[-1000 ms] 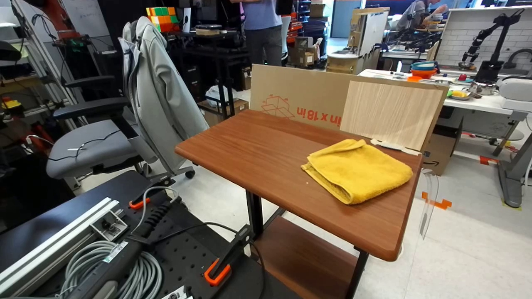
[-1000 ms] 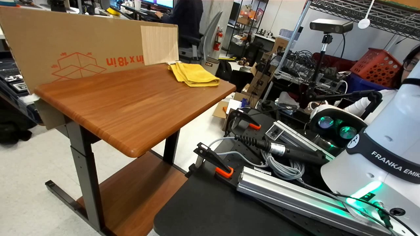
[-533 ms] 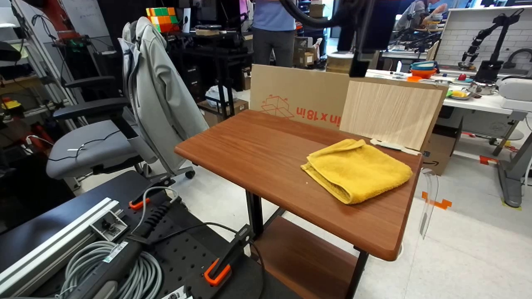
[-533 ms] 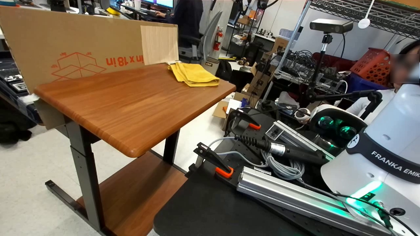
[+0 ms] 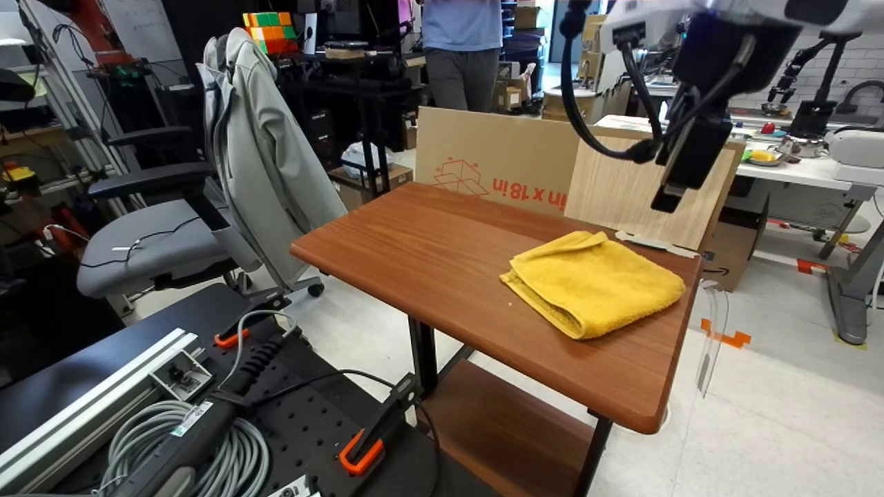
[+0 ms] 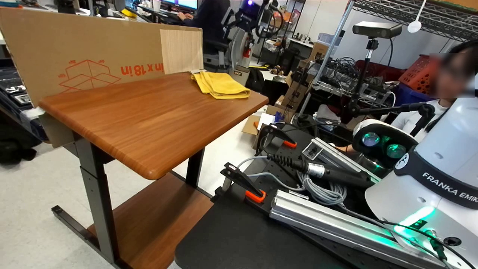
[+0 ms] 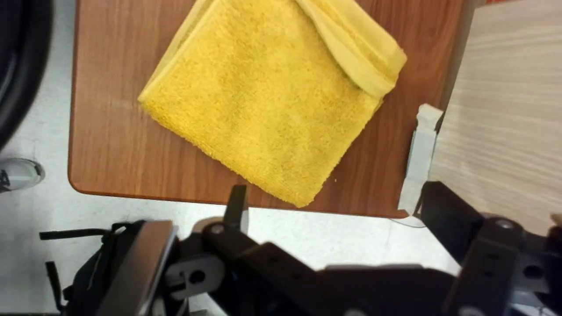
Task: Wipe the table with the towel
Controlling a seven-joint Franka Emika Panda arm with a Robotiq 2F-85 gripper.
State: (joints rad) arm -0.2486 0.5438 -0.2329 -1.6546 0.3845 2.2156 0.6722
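The yellow towel lies folded on the right part of the brown table in an exterior view. It also lies at the table's far end in an exterior view. In the wrist view the towel fills the upper middle, with a folded edge at its upper right. My gripper is open and empty, with its fingers wide apart. In the wrist view one corner of the towel points toward the gap between them. In an exterior view the gripper hangs in the air above and behind the towel, not touching it.
A cardboard sheet with a light wood-grain panel stands along the table's back edge, close to the gripper. White tape is at its foot. A black bench with clamps and cables stands beside the table.
The arm has come into both exterior views from above. The gripper has moved down toward the towel's end of the table. The towel has not moved.
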